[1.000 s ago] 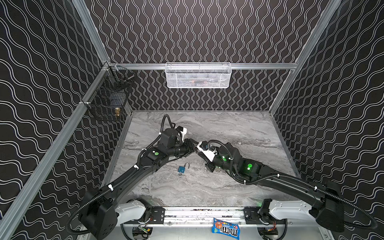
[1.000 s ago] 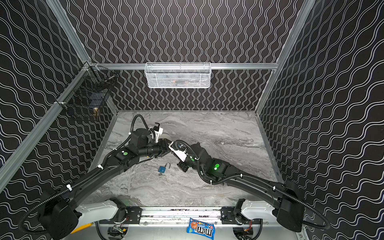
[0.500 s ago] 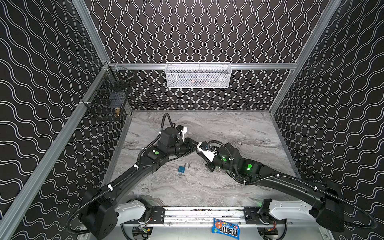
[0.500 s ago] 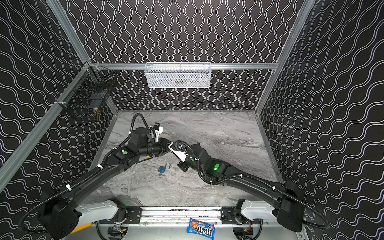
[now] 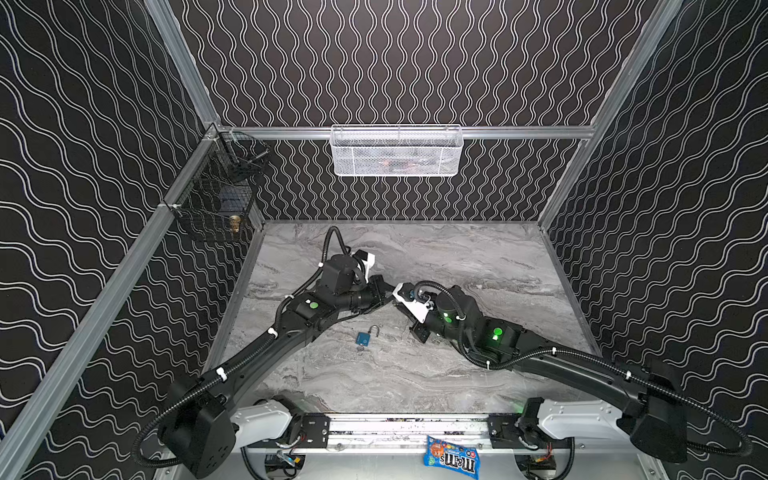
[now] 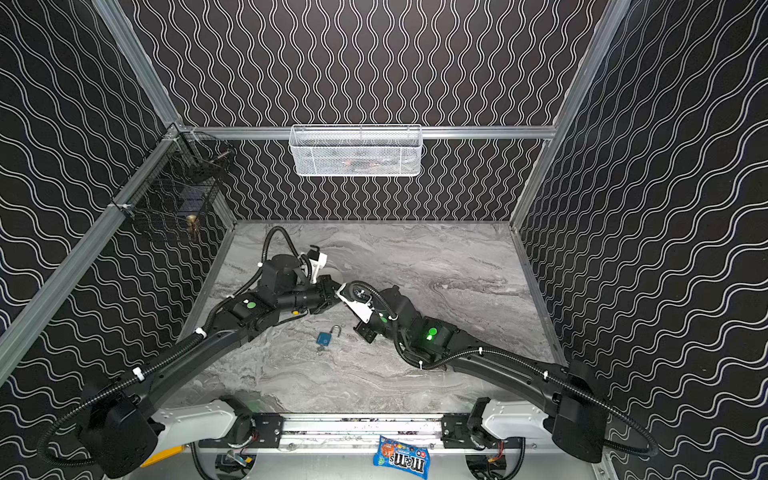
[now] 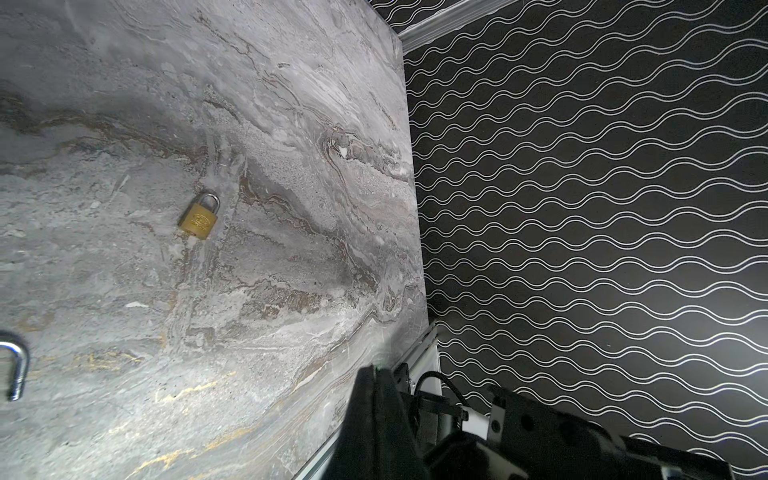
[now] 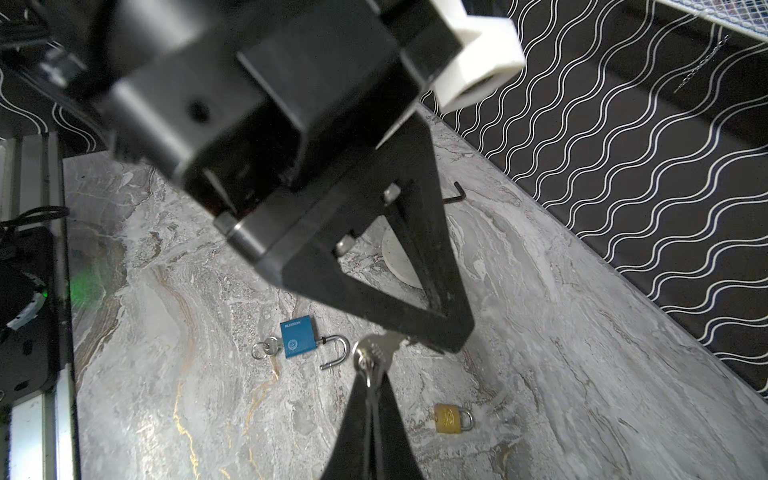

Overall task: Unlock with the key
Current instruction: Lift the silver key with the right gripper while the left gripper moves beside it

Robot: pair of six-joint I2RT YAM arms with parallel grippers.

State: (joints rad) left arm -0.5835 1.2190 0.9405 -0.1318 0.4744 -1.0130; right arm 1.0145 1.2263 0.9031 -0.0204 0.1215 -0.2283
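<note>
the worktop [image 5: 478,257] is a grey marble-pattern slab enclosed by black walls with white wave lines. a white mesh basket [image 5: 396,151] hangs on the back rail, and a black wire basket [image 5: 216,199] sits at the back left corner.

1. arm position. both of my arms reach in from the front edge and meet above the middle of the worktop, tip to tip.

2. right end effector [image 8: 370,380]. the fingers are closed flat together. they pinch the key [image 8: 380,347] at its head, where the ring passes through.

3. left end effector [image 8: 451,334]. the fingers are fully closed to a single point. that point sits on the blade end of the key, so the key is clamped from both ends and held clear of the worktop.

4. brass padlock [image 8: 451,417]. it lies flat on the worktop with its shackle closed. it also shows in the left wrist view [image 7: 199,219]. nothing touches it.

5. blue padlock [image 5: 364,338]. it lies flat between the arms' meeting point and the front edge, slightly left of centre, in both top views [image 6: 324,338]. its shackle is swung open, and a second small key on a ring [image 8: 266,347] sits in its base. it is well apart from the brass padlock.
</note>
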